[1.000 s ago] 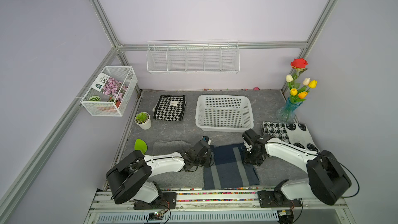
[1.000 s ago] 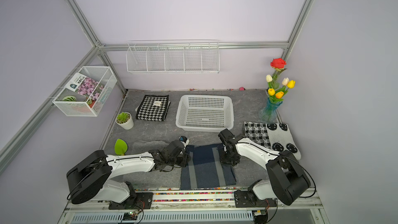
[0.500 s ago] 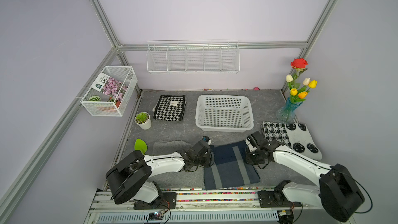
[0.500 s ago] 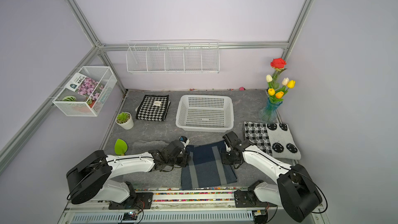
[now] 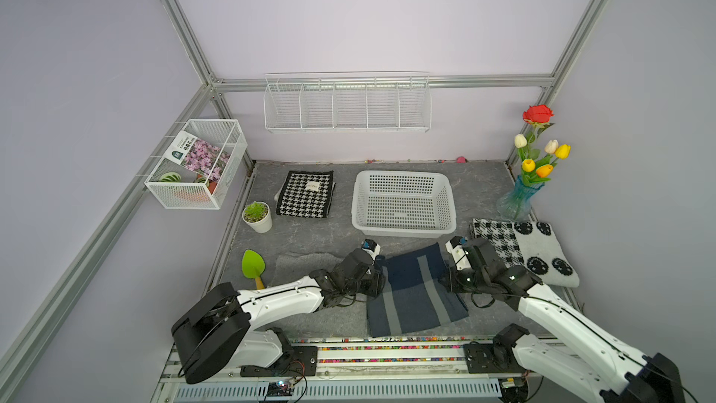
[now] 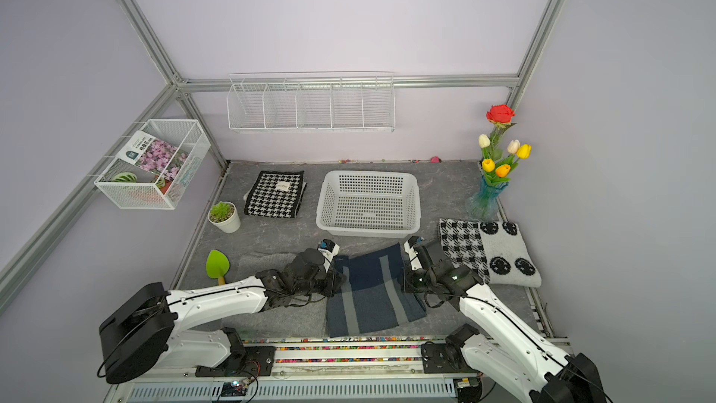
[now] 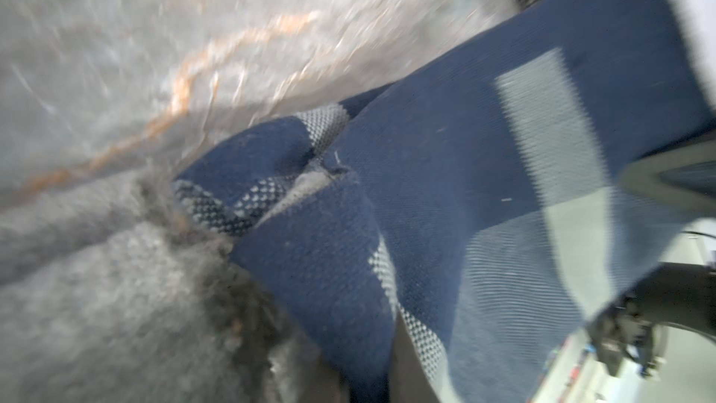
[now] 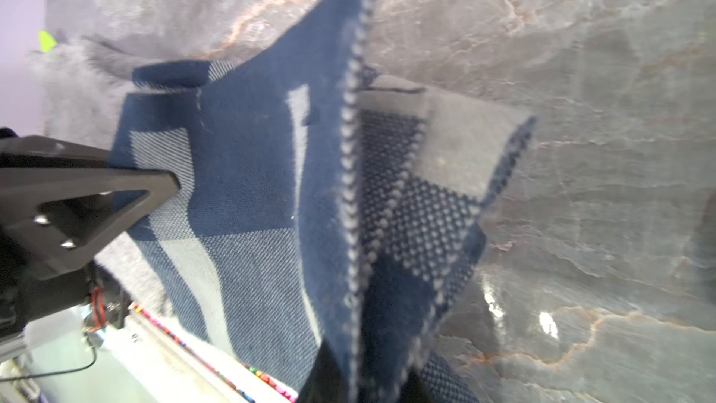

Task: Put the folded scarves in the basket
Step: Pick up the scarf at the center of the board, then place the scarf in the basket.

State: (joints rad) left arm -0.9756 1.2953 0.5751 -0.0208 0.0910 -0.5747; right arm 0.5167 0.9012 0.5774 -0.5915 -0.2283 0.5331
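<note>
Two pincers sit at opposite edges of the scarf (image 5: 414, 288), which in both top views lies folded on the bench (image 5: 310, 234) just short of the basket (image 5: 403, 232); the basket holds nothing. The left pincer (image 5: 380, 284) meets the scarf's left edge and the right pincer (image 5: 451, 284) its right edge. The wrists cover the fingertips there, so the grip cannot be read from above. In the left wrist view the scarf is puckered, its layers raised off the bench and gathered toward the frame's border. I read this as the left pincer clamped on the cloth, though the picture is blurred and the fingers themselves are cut off. In the right wrist view the scarf's near edge rises in a ridge into dark fingers at the frame's border, so the right pincer is closed on it. Across the cloth a black triangular finger (image 8: 97, 195), apparently the left pincer's, rests at the far edge. The step in hand looks like a grasp made on both sides, with the lift just begun. The next move calls for both arms to go on rising together, keep the fold intact, clear the basket's near rim and let go inside. Neither wrist view shows the basket clearly.
</note>
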